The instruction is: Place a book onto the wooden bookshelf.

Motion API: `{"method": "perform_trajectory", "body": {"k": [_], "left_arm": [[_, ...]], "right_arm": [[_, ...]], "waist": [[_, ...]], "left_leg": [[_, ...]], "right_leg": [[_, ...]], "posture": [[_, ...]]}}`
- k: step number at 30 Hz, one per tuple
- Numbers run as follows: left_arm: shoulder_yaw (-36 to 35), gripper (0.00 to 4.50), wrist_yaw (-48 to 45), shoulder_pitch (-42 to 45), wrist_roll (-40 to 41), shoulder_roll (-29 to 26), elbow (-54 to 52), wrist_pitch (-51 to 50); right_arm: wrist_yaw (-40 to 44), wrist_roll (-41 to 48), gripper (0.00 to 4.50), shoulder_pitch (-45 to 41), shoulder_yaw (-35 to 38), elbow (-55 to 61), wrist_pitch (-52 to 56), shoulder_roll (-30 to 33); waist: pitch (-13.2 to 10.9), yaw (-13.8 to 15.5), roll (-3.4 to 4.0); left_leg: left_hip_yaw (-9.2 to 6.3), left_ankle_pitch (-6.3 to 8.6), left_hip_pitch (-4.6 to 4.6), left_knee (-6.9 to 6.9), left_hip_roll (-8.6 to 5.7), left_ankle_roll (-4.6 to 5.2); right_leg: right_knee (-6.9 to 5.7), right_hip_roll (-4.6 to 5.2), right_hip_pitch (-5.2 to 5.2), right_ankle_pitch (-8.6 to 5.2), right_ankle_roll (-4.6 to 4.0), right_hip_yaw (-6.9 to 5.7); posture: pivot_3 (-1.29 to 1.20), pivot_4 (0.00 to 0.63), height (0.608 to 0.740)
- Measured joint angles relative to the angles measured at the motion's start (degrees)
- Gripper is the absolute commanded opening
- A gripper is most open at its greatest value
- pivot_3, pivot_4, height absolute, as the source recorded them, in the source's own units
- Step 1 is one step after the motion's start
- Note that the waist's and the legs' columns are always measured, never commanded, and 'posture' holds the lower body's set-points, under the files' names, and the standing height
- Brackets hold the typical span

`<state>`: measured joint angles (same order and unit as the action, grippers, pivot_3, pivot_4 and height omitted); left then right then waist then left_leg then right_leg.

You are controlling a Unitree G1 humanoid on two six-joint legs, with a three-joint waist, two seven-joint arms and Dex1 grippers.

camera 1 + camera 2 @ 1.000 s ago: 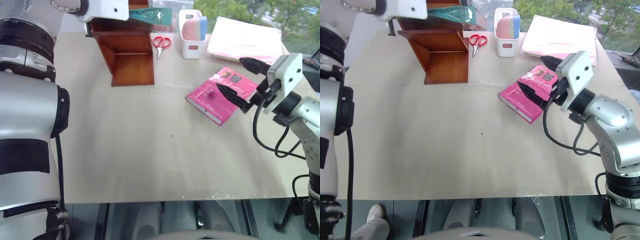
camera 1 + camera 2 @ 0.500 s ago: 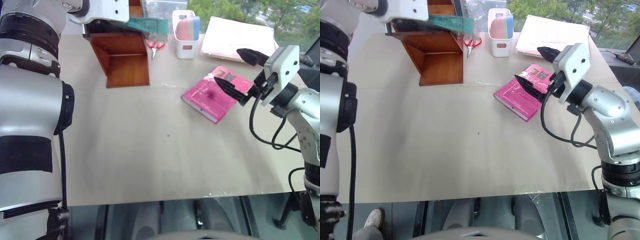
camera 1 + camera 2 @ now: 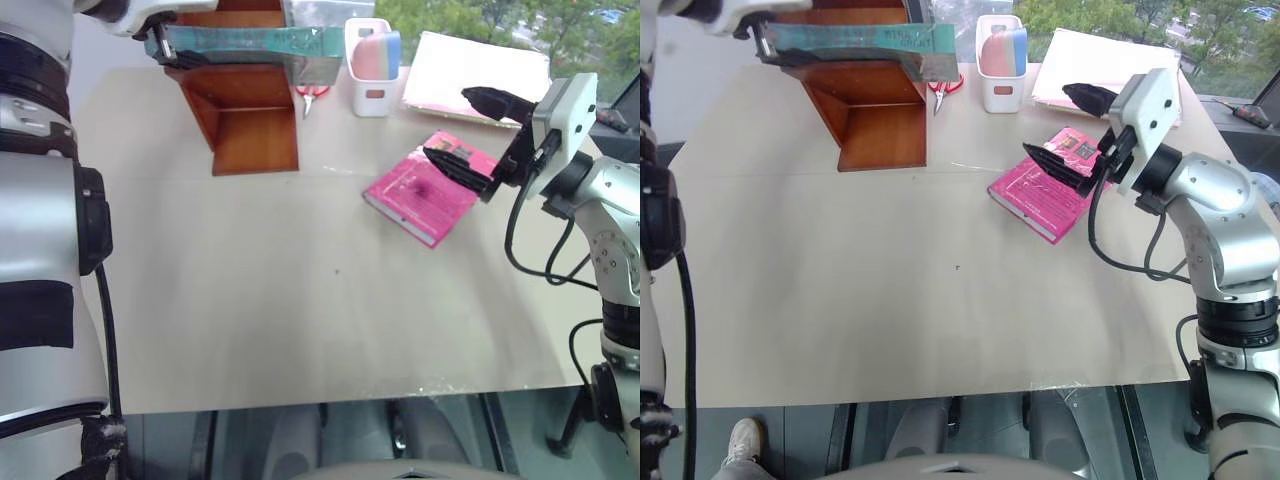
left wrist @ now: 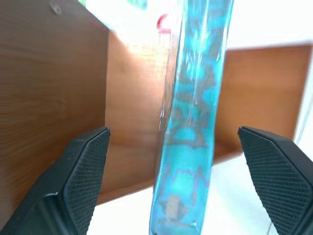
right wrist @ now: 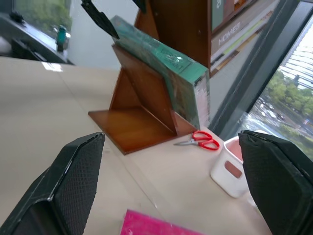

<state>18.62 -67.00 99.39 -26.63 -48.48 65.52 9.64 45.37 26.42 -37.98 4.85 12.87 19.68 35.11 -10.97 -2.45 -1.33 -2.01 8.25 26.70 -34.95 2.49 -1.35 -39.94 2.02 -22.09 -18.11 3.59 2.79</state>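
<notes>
The teal-green book point(image 3: 250, 42) in crinkly plastic wrap stands on its long edge across the top of the reddish-brown wooden bookshelf point(image 3: 255, 130) at the far left of the table. My left gripper point(image 3: 160, 42) is at the book's left end, open. In the left wrist view the book point(image 4: 195, 107) sits between the spread fingers point(image 4: 85, 171) with a gap on each side. My right gripper point(image 3: 447, 125) hangs open above the table's right side, holding nothing. The right wrist view shows the book point(image 5: 161, 63) leaning on the shelf's upright panel point(image 5: 142, 93).
A magenta-pink book point(image 3: 425, 190) lies flat under my right gripper. Behind it are a pale pink stack of papers point(image 3: 480, 70), a white holder point(image 3: 372, 65) with pastel blocks, and red scissors point(image 3: 312, 93) beside the shelf. The near half of the beige table point(image 3: 300, 300) is bare.
My left gripper has opened and let go of the book, drawing back a little toward the left. The book stays on the bookshelf. The right gripper has hardly moved.
</notes>
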Motion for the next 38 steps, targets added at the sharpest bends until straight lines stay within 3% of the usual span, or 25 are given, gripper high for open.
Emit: {"method": "perform_trajectory", "body": {"k": [5, 10, 13, 17, 21, 28, 29, 30, 35, 38], "left_arm": [[-9.23, 4.41, -8.08, -13.90, 11.59, -2.41, -22.90, -15.16], [-20.34, 4.41, -10.49, -24.22, 28.82, -0.09, -51.91, -40.00], [-25.16, 4.41, -8.16, -32.04, 40.05, 4.07, -68.47, -54.68], [-28.86, 4.41, 2.59, -43.34, 48.43, 14.37, -80.78, -66.43], [-28.58, 4.41, 13.18, -59.05, 48.07, 20.62, -84.73, -63.08], [-28.36, 4.41, 17.62, -74.71, 47.82, 22.68, -87.65, -53.31], [-31.19, 4.41, 18.04, -84.71, 47.90, 22.64, -88.65, -48.63], [-32.45, 4.41, 18.13, -88.90, 47.90, 22.64, -87.82, -46.62], [-38.70, 4.41, 16.92, -100.40, 47.32, 18.21, -85.07, -39.36], [-40.35, 4.41, 15.73, -102.70, 48.85, 15.94, -85.41, -38.64]], "right_arm": [[0.12, 0.98, 4.50, -4.16, 0.22, -2.26, -0.02, -2.13], [0.13, 2.91, 4.50, -4.51, 0.52, -2.22, 0.41, -2.80], [-0.61, 3.91, 4.50, -2.45, 1.20, -0.84, 1.85, -2.50], [-2.37, 5.25, 4.50, 3.83, 2.26, 3.41, 5.53, -1.70], [-5.61, 7.11, 4.50, 11.76, 3.82, 9.88, 10.39, -0.69], [-6.56, 5.79, 4.50, 24.03, 5.77, 15.64, 13.06, 3.81], [-6.10, 4.94, 4.50, 31.69, 9.68, 17.62, 13.83, 7.06], [-6.12, 3.84, 4.50, 34.74, 11.23, 17.54, 13.94, 8.12], [-5.16, 1.77, 4.50, 43.36, 15.29, 17.34, 13.84, 10.11], [-4.09, 1.51, 4.50, 43.95, 16.29, 16.52, 13.37, 10.84]], "waist": [[-0.08, 0.08, 0.12], [-0.08, 0.28, 0.12], [-0.03, 0.29, 0.17], [-0.01, 0.40, 0.20], [0.00, 0.10, 0.21], [0.05, 0.38, 0.21], [0.21, 0.44, 0.26], [0.21, 0.41, 0.25], [0.22, 0.46, 0.23], [0.24, 0.46, 0.25]], "left_leg": [[-0.04, -0.08, 0.02, -0.13, 0.06, -0.12], [-0.14, -0.13, 0.07, -0.28, 0.05, -0.22], [-0.23, -0.08, -0.20, -0.31, 0.06, -0.13], [-0.25, -0.01, -0.34, -0.53, 0.03, -0.01], [0.03, -0.01, -0.87, -0.51, 0.05, -0.01], [0.09, -0.02, -0.99, -0.55, 0.09, -0.02], [0.17, 0.00, -1.11, -0.45, 0.08, 0.01], [0.15, 0.00, -1.05, -0.42, 0.10, 0.01], [0.13, 0.00, -1.07, -0.41, 0.13, 0.00], [0.17, 0.00, -1.08, -0.42, 0.16, 0.00]], "right_leg": [[-0.09, -0.01, 0.02, 0.01, -0.01, -0.05], [-0.06, 0.01, 0.14, 0.01, -0.01, -0.13], [-0.11, 0.01, 0.42, 0.01, -0.01, -0.19], [-0.47, 0.00, 0.50, 0.02, -0.01, -0.15], [-0.84, -0.05, 0.64, 0.01, -0.03, 0.24], [-0.74, -0.07, 0.77, 0.02, -0.04, 0.28], [-0.53, -0.03, 0.92, 0.01, -0.04, 0.34], [-0.49, -0.04, 0.86, 0.01, -0.04, 0.32], [-0.46, -0.06, 0.88, -0.01, -0.07, 0.29], [-0.22, -0.04, 0.95, -0.03, -0.15, 0.29]], "posture": [[0.00, 0.150, 0.740], [0.00, 0.150, 0.740], [0.00, 0.150, 0.740], [0.00, 0.150, 0.740], [0.00, 0.150, 0.740], [0.00, 0.150, 0.740], [0.00, 0.150, 0.740], [0.00, 0.150, 0.740], [0.00, 0.150, 0.740], [0.00, 0.150, 0.740]]}}
